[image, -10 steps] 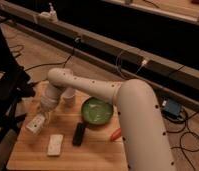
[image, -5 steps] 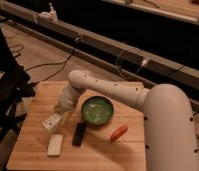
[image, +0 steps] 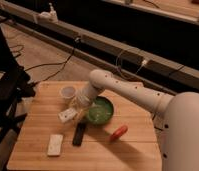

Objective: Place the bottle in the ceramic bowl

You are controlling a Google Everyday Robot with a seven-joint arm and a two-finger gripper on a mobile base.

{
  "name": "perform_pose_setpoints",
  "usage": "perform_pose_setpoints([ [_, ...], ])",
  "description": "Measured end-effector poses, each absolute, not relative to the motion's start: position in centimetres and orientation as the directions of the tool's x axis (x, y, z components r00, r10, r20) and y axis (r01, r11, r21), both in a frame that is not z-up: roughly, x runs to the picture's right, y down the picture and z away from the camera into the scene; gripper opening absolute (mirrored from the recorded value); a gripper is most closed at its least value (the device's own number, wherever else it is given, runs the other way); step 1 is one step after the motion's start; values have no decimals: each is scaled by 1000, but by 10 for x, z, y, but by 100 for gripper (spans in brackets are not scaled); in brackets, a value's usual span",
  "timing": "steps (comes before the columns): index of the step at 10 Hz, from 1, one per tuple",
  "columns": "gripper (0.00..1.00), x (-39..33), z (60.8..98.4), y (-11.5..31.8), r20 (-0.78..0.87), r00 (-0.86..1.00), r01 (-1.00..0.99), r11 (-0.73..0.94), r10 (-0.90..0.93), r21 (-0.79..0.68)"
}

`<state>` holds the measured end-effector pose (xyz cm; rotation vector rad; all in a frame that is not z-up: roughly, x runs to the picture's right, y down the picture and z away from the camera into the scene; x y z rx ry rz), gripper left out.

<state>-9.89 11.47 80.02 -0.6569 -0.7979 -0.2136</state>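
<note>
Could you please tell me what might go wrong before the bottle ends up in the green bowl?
The small whitish plastic bottle is tilted at the gripper, just beside the glossy green ceramic bowl; it could strike the rim and shove the bowl.
The small translucent white cup stands close behind the gripper and might get knocked.
If the bottle slips, it may land on the dark flat bar in front of it.

The bottle (image: 68,114), small and whitish with a pale label, is seen just left of the frame's centre, tilted and gripped by the gripper (image: 79,106) close beside the left rim of the ceramic bowl (image: 104,113). The ceramic bowl, round, shallow and glossy green with a dark rim, is set upright at the centre of the frame.
</note>
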Motion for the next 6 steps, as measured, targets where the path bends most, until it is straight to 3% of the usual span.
perform_pose_setpoints([
  [4,0,-60,821,100,665,738,310,819,114,-484],
  [6,0,-114,811,96,749,660,385,831,56,-401],
])
